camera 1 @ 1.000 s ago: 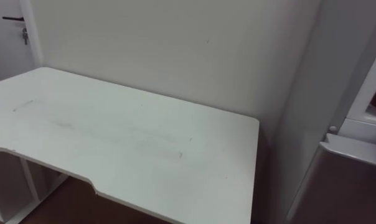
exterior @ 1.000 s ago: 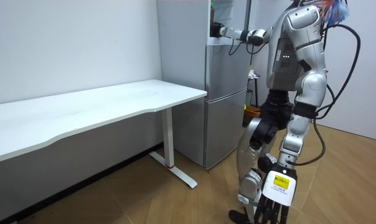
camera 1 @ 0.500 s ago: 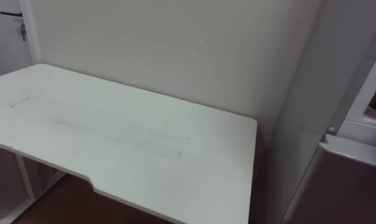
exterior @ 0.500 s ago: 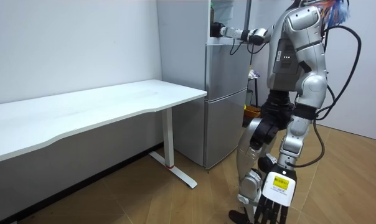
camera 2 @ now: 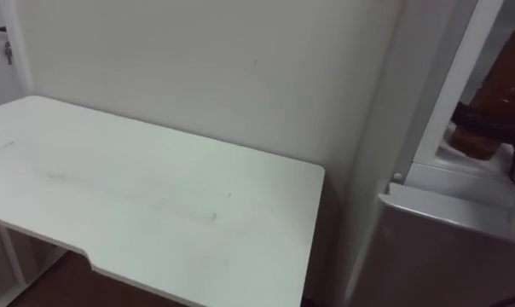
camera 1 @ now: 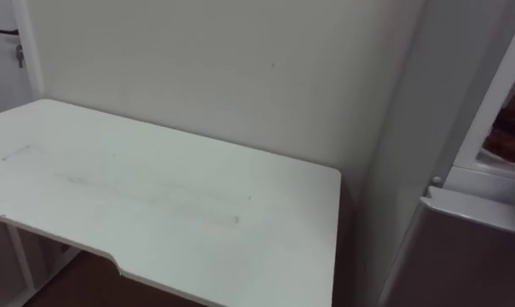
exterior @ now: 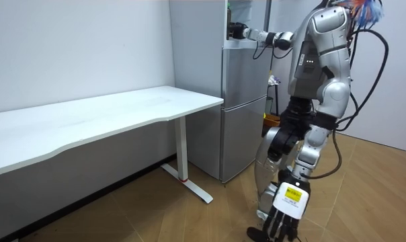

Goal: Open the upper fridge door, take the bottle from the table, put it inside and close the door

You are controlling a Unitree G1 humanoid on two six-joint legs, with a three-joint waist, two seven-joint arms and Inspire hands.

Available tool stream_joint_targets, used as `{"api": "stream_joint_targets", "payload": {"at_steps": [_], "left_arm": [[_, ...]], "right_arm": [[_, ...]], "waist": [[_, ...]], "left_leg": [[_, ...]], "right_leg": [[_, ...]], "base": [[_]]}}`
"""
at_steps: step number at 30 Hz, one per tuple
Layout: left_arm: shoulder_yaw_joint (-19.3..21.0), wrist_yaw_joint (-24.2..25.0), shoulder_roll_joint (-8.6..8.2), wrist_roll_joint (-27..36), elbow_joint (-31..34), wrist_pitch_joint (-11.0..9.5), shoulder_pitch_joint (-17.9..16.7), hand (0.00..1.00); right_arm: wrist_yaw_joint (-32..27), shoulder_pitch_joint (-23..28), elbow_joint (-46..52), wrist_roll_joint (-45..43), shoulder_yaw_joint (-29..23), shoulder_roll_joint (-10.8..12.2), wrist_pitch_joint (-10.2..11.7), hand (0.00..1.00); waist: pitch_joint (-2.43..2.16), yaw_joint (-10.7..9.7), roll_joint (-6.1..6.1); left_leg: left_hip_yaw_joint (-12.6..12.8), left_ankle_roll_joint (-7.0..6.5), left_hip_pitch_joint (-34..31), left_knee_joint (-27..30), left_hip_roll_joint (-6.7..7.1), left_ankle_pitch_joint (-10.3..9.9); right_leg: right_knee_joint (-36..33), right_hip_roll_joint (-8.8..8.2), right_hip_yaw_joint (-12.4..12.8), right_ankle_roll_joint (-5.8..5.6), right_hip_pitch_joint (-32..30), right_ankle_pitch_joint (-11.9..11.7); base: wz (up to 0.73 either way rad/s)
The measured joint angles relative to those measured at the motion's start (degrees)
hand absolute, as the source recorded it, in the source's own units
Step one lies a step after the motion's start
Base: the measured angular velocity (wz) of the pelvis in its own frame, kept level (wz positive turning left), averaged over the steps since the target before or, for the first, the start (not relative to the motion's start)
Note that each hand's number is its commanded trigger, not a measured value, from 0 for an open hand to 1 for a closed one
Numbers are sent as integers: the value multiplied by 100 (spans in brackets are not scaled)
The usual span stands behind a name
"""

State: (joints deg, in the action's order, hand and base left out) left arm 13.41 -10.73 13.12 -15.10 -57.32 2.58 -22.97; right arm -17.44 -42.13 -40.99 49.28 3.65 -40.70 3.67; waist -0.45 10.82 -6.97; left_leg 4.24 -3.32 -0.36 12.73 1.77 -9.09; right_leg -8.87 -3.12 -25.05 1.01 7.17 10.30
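Roughly, near to far. L hand (exterior: pixel 283 214) hangs low beside my leg in room view, fingers loose and straight, holding nothing, just above the wood floor (exterior: pixel 189 215). I stand close to the front of the fridge (exterior: pixel 240 114), facing it.

Grey lower door (camera 1: pixel 471 256) is closed and sits at lower R of my eye views. Above it the upper compartment (exterior: pixel 247 15) is open, w/ a white ledge (camera 2: pixel 462 183) along its base.

R arm is stretched out level at about shoulder height. R hand (exterior: pixel 238 30) is at the mouth of that compartment, just over the top edge of the lower door. Can't tell its grip; too dark and small in room view.

Bottle: can't make it out for sure. A reddish-brown blur (camera 2: pixel 500 85) sits inside the upper compartment in R eye view, w/ a dark band across its lower part. Bottle or hand, can't say which.

L of fridge is a white table (camera 1: pixel 155 196), its R end just beside the fridge's side panel. Faint scuffs on top, curved step in the front edge.

Pale wall (camera 1: pixel 240 77) runs behind the table. Far L corner has a door (camera 1: pixel 2 77) w/ a dark handle (camera 1: pixel 2 31).
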Motion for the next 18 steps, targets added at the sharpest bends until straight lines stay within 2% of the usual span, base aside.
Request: {"api": "stream_joint_targets", "payload": {"at_steps": [1,5,13,18], "left_arm": [[-5,0,0,17,0,1,31,0],[-20,-1,-20,217,5,-2,88,0],[-20,-2,-107,216,-1,3,91,0],[-17,-2,-100,213,-7,-1,99,0]], "right_arm": [[0,41,84,5,0,0,0,0],[91,249,531,56,-37,1,-1,0],[117,385,874,16,-108,1,-3,0],[-113,634,1385,-36,-519,1,0,0]], "waist": [[-16,-29,-13],[3,-145,64],[2,-415,73],[4,-449,75]], "left_leg": [[0,0,7,-2,0,0],[84,2,151,-84,-6,2],[246,2,257,-210,-15,2],[335,1,326,-296,-16,2]], "right_leg": [[22,1,2,-2,-1,1],[24,19,135,-5,91,4],[22,34,319,-10,100,3],[25,52,533,-11,82,3]], "base": [[0],[-12],[-9],[-8]]}}
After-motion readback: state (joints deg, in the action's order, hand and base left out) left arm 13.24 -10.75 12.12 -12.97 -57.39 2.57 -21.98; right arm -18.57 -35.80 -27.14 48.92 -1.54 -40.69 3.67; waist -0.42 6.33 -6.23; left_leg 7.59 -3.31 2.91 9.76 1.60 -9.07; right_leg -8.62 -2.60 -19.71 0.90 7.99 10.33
